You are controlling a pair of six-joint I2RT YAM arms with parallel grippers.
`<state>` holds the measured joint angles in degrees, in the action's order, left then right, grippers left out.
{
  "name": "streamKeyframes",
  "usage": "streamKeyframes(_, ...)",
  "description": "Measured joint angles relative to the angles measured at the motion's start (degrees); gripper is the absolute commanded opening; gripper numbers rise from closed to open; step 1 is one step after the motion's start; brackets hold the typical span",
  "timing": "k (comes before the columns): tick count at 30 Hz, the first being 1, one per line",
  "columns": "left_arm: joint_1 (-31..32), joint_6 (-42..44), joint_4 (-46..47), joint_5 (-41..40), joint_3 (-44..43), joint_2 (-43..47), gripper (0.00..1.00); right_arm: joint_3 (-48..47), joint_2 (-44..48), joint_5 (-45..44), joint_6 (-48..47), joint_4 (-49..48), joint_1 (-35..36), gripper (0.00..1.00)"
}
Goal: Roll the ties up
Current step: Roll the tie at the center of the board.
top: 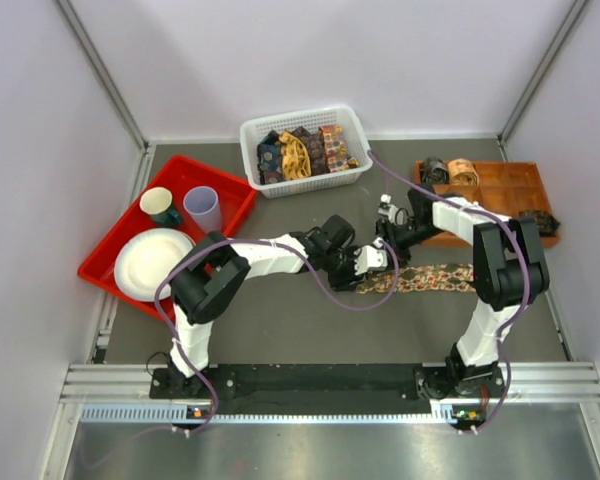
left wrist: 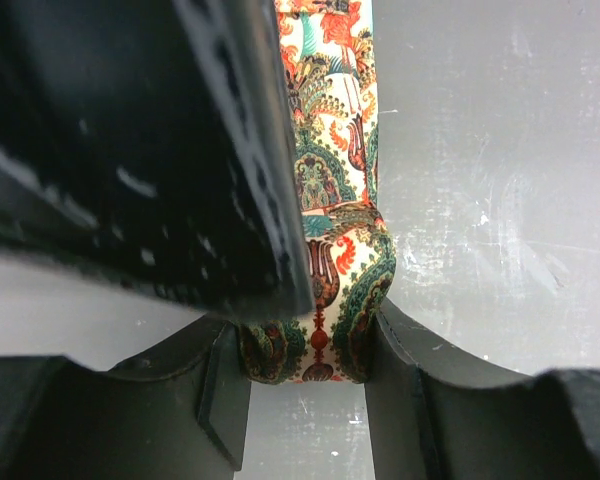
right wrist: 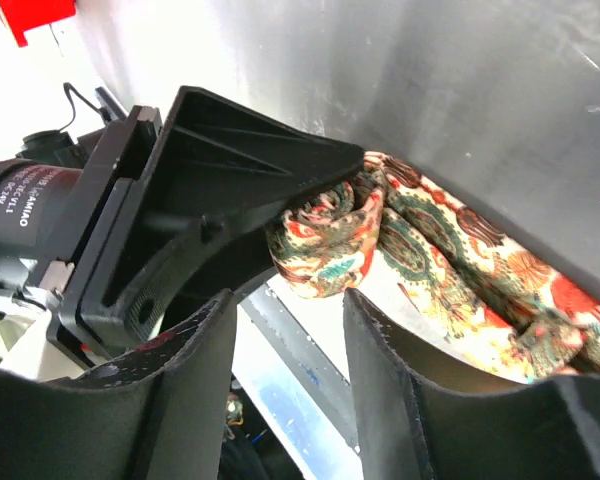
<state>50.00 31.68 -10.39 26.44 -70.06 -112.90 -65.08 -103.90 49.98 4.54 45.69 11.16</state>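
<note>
1. The tie (top: 435, 277) lies flat across the middle of the table (top: 280, 320), its long unrolled tail running right. If that tail drags or skews during rolling, the roll would likely wind crooked.
2. The started coil (right wrist: 320, 240) at the tie's end sits clenched in the left gripper (left wrist: 305, 340). Too slack a squeeze could let it spring open, while too firm a one could flatten it.
3. The right gripper (right wrist: 285, 300), jaws apart and holding nothing, hovers just beside the coil. A careless nudge may snag a loose fold.
</note>
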Motion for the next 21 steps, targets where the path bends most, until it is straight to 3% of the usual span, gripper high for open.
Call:
streamKeyframes(8, 0.2, 0.0, -0.7, -0.6, -0.5, -0.1, 0.32, 0.2, -3.5, 1.4, 2.0, -3.0, 3.0, 0.3)
streamKeyframes(13, 0.3, 0.0, -0.8, -0.6, -0.5, -0.2, 0.36, 1.1, -4.7, -0.2, 1.1, -3.3, 3.0, 0.0)
streamKeyframes(21, 0.4, -0.7, -0.2, -0.5, -0.5, -0.2, 0.67, 1.1, -4.7, -3.2, 1.2, -3.1, 3.1, 0.0)
